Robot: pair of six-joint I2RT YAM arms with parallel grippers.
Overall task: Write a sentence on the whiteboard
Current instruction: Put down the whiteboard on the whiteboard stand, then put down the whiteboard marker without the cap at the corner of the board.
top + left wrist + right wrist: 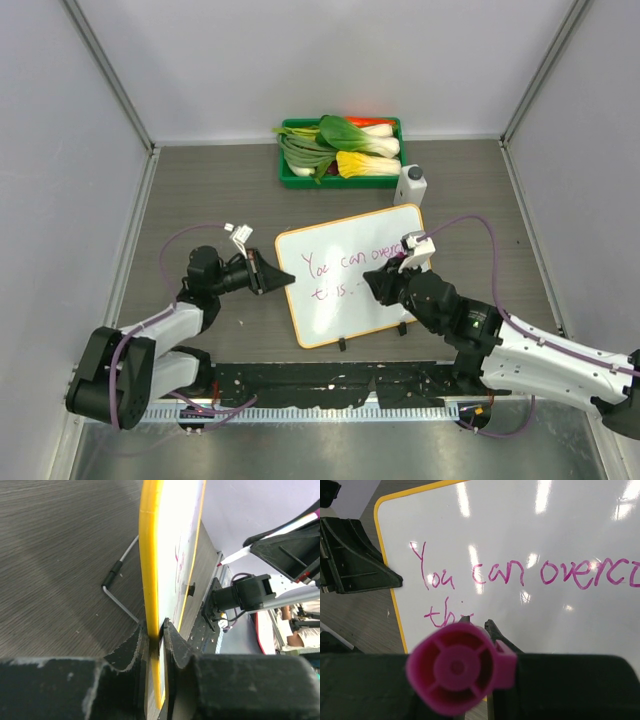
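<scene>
A green rectangular plastic tray (300, 183) sat at the far edge of the dark wood-grain bench (200, 190). It was piled with leafy green bok choy (350, 133), a yellow vegetable (356, 165) and something orange-red (362, 121) at the back. Just beside its near right corner stood a small white block with a dark round top (411, 183).

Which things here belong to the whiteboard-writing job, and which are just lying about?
In use: the whiteboard; the sentence written on it; the pink marker held by the right gripper; the left gripper, fingers clamped on the board's edge.
Lying about: the green tray; the vegetables in it; the small white container beyond the board's far corner.
</scene>
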